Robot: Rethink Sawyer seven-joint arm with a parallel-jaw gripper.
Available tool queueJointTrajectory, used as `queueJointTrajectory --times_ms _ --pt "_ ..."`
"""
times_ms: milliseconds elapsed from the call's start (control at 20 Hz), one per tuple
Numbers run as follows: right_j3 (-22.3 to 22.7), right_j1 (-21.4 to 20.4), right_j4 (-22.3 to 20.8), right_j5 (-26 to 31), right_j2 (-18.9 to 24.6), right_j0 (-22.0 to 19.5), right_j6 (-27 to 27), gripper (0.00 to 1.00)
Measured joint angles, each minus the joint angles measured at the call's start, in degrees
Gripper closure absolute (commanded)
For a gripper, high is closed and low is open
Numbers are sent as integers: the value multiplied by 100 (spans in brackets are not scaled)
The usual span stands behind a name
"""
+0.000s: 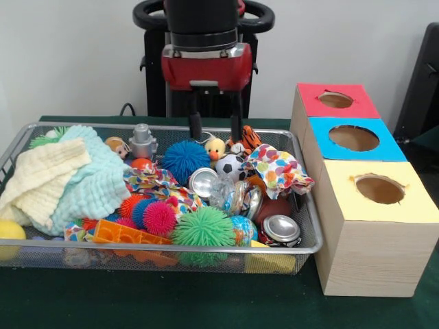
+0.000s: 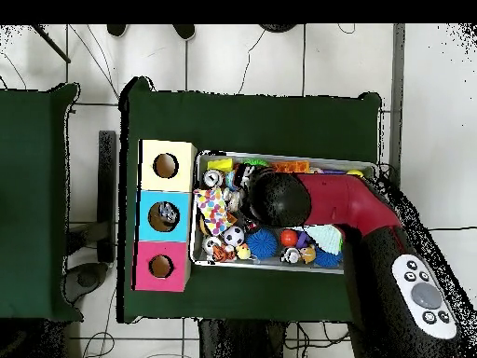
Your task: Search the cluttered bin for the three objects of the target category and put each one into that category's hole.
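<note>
The wire bin point(image 1: 302, 205) sits on the green table point(image 1: 206, 301), heaped with clutter. Along its near edge a green spiky ball point(image 1: 204, 228) lies beside a pink spiky ball point(image 1: 159, 217), with an orange plastic block point(image 1: 127, 236) to their left and a crushed silver can point(image 1: 281, 229) to their right. A second can point(image 1: 203, 181) rests near the middle. Behind it are a blue spiky ball point(image 1: 185, 159), a small soccer ball point(image 1: 230, 166), a yellow duck toy point(image 1: 215, 148) and a striped tiger toy point(image 1: 250, 137). A dotted cloth point(image 1: 278, 170) is bunched at the right end; folded cream and mint cloths point(image 1: 62, 178) fill the left end, with a yellow ball point(image 1: 10, 230) at the corner and a grey metal robot figure point(image 1: 142, 142) at the back.

The gripper point(image 1: 216, 127) hangs over the middle of the bin, its two dark fingers point(image 1: 195, 116) spread apart and empty, tips high above the clutter.

Just right of the bin stands a row of three wooden boxes, each with a round hole on top: the yellow box point(image 1: 374, 199) nearest, the blue box point(image 1: 353, 139) in the middle, the red box point(image 1: 335, 100) farthest.

From overhead, the red arm point(image 2: 345, 200) covers much of the bin's middle, so the gripper itself is hidden there. That view does look straight into the holes: something pale lies inside the blue one point(image 2: 166, 214), which the front view does not reveal.
</note>
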Motion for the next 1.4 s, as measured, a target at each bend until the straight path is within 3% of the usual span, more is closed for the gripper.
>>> queueJointTrajectory --times_ms 250,750,1400 --pt "0 17 -109 0 126 19 0 0" --pt "-2 205 -1011 0 130 155 0 0" --pt "-4 428 -1711 -7 132 338 0 0"
